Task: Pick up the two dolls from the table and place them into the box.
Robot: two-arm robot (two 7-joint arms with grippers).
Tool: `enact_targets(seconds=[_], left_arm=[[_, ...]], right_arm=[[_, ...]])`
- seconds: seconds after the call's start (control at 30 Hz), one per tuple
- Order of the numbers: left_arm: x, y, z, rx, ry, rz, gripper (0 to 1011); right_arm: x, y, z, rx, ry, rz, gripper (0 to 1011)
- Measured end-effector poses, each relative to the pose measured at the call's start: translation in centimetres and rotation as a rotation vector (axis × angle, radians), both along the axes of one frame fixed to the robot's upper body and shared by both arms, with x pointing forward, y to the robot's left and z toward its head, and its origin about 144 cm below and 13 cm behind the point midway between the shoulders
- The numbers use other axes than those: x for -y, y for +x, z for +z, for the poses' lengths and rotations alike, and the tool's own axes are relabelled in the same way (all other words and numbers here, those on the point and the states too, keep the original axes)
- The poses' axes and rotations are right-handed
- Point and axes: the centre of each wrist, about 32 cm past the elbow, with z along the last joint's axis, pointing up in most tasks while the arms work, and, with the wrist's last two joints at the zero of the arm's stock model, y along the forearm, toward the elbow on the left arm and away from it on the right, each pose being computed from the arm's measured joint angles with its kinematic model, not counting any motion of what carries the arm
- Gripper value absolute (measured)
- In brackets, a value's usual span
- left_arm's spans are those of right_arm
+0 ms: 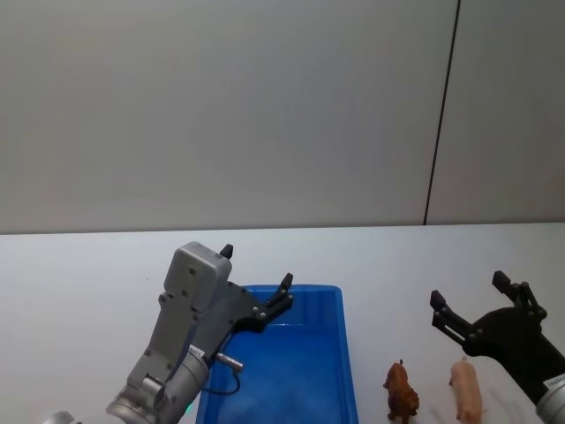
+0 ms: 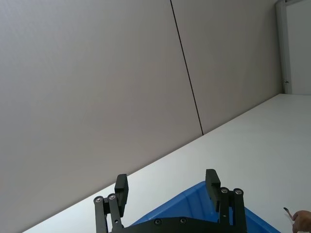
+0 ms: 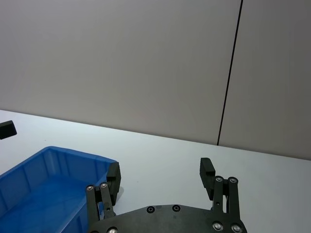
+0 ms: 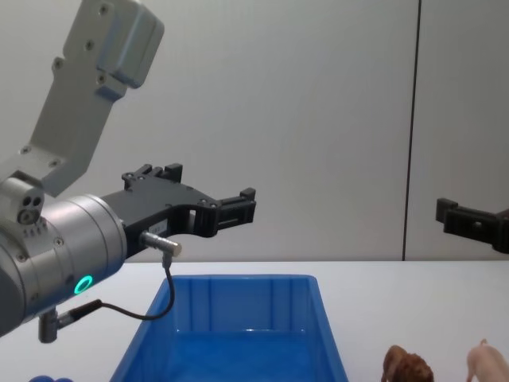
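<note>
**STEP IN HAND: APPROACH, NO DOLL GRASPED**

The table (image 1: pixel 88 283) fills the lower half of the head view. Neither doll has left it.

The box (image 1: pixel 350 371) stands at the lower centre of the head view. The part of its floor that shows holds no doll.

The left gripper (image 1: pixel 257 267) hangs at the centre left of the head view, raised over the box's far left corner. Its jaws stand apart and hold nothing. In the chest view it is well above the rim.

The right gripper (image 1: pixel 468 289) sits at the lower right of the head view. Its jaws are also spread and empty. In the chest view it is well above the table.

The brown doll (image 1: pixel 401 391) stands upright at the bottom of the head view, just right of the box and apart from its wall. The pink doll (image 1: pixel 465 389) stands just to its right, not touching it and directly below the right gripper in the frame.

Assessment: the task is at its start, and both placements remain.

Next move, as judged:
1. Tilt the right gripper downward.
2. Lower it over the pink doll, the nearer one.
3. Set the jaws across the narrow body.
4. Avoid knocking the brown doll beside it.
</note>
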Motion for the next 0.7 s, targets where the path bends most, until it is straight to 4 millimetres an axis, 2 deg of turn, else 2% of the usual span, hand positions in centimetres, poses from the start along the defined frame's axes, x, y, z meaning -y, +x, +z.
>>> enact_targets(seconds=[0.7], left_arm=[[0.0,0.0,0.0,0.0,0.0,0.0,1003]], right_arm=[[0.0,0.0,0.0,0.0,0.0,0.0,1003]])
